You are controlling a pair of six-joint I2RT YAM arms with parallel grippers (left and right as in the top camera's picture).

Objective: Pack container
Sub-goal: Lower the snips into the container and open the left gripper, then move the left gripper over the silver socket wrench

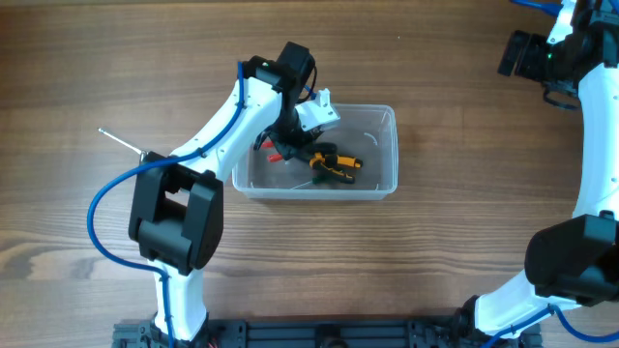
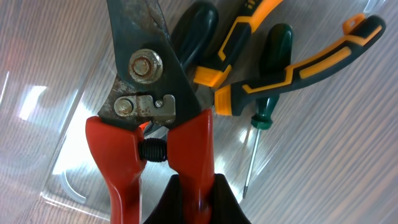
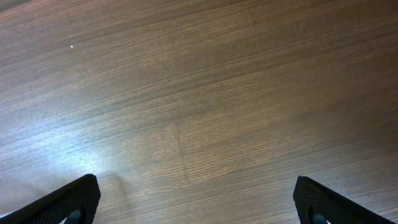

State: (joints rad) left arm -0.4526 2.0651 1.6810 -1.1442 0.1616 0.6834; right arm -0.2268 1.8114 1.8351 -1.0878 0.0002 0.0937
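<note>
Overhead: bright, even light from above. Table point(image 1: 464, 106) grain crisp, shadows soft and faint. Container point(image 1: 392, 155) walls hazy, mild sheen on rim.

Left wrist: very close view. Snips point(image 2: 146, 93) sharp, red handles vivid, gloss streaks along them. White glare patches on container floor at left; wood grain behind plastic slightly smeared. Bottom edge dark, soft.

Right wrist: dimmer, warm tone. Pale sheen on table at lower left. Right fingers point(image 3: 68, 202) black, little detail, soft-edged in 2 bottom corners.
</note>
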